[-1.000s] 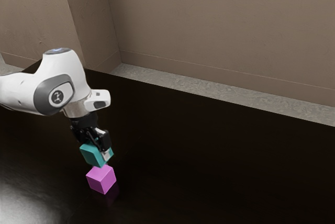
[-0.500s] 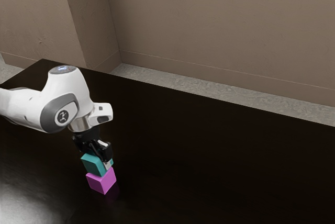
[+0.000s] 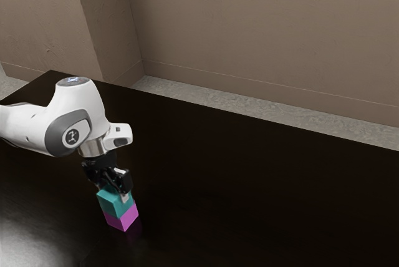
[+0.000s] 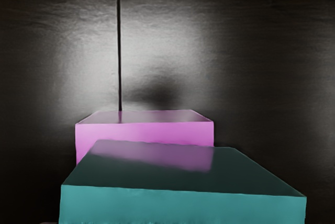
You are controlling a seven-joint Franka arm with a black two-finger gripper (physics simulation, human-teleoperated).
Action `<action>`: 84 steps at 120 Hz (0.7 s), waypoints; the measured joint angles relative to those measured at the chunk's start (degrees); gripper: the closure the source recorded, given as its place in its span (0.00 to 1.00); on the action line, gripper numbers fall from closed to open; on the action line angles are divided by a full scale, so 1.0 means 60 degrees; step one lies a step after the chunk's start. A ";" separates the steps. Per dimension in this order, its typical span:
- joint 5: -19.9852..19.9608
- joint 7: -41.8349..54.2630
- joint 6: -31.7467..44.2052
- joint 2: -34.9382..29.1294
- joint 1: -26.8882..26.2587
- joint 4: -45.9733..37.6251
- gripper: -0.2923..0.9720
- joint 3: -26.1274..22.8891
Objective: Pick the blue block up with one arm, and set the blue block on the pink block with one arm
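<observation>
The blue block (image 3: 111, 203), teal in colour, sits directly on top of the pink block (image 3: 123, 219) near the front of the dark table, at the exterior view's left. My gripper (image 3: 116, 193) comes down on it from above, fingers shut on its sides. In the wrist view the blue block (image 4: 178, 187) lies just under my hand. The pink block (image 4: 144, 130) shows behind and below it, its top partly covered. The two blocks are turned slightly relative to each other.
The black glossy table (image 3: 249, 179) spreads toward the exterior view's right. A grey floor strip (image 3: 274, 110) and beige walls (image 3: 262, 24) lie beyond its far edge. A thin dark line (image 4: 119, 41) runs across the tabletop past the pink block.
My hand came down with the blue block, from hovering tilted above the pink block to resting level on top of it. The pink block has stayed in place.
</observation>
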 joint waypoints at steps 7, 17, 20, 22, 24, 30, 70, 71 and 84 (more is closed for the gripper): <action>-0.0010 0.0014 -0.0033 0.0000 0.0000 0.0005 0.33 -0.0001; -0.0017 0.0029 -0.0067 -0.0017 0.0000 0.0004 0.30 -0.0001; -0.0018 0.0032 -0.0098 -0.0080 0.0000 0.0020 0.29 -0.0001; -0.0018 0.0034 -0.0132 -0.0163 0.0000 0.0033 0.28 -0.0001; -0.0016 0.0036 -0.0175 -0.0255 0.0000 0.0054 0.28 -0.0001; -0.0007 0.0042 -0.0382 -0.0670 0.0000 0.0147 0.27 -0.0012; 0.0534 0.0200 -0.4852 0.1548 0.0054 0.8915 0.24 -0.0422; 0.0535 0.0208 -0.4923 0.1576 0.0073 0.8964 0.24 -0.0437; 0.0557 0.0308 -0.5611 0.1717 0.0219 0.9199 0.24 -0.0532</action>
